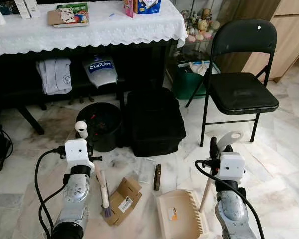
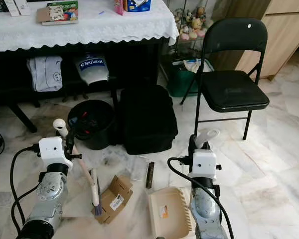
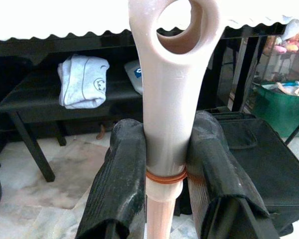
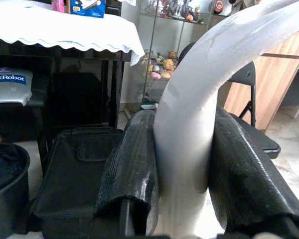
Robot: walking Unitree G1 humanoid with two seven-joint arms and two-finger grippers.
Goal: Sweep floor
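My left gripper (image 1: pixel 89 144) is shut on the beige handle of a long broom (image 3: pixel 169 99). The handle slants down to the bristles (image 1: pixel 107 211), which rest on a flattened cardboard piece (image 1: pixel 122 200) on the marble floor. My right gripper (image 1: pixel 220 149) is shut on the pale curved handle (image 4: pixel 189 114) of a beige dustpan (image 1: pixel 177 216). The pan lies flat on the floor just right of the cardboard. A dark brown bar (image 1: pixel 157 177) and a clear wrapper (image 1: pixel 145 169) lie on the floor between the broom and the pan.
A black bucket (image 1: pixel 100 125) and a black case (image 1: pixel 154 119) stand just ahead, under a table with a white cloth (image 1: pixel 89 31). To the right is a black folding chair (image 1: pixel 241 89), with a green box (image 1: pixel 188 80) behind it and a wooden cabinet (image 1: pixel 289 35) beyond.
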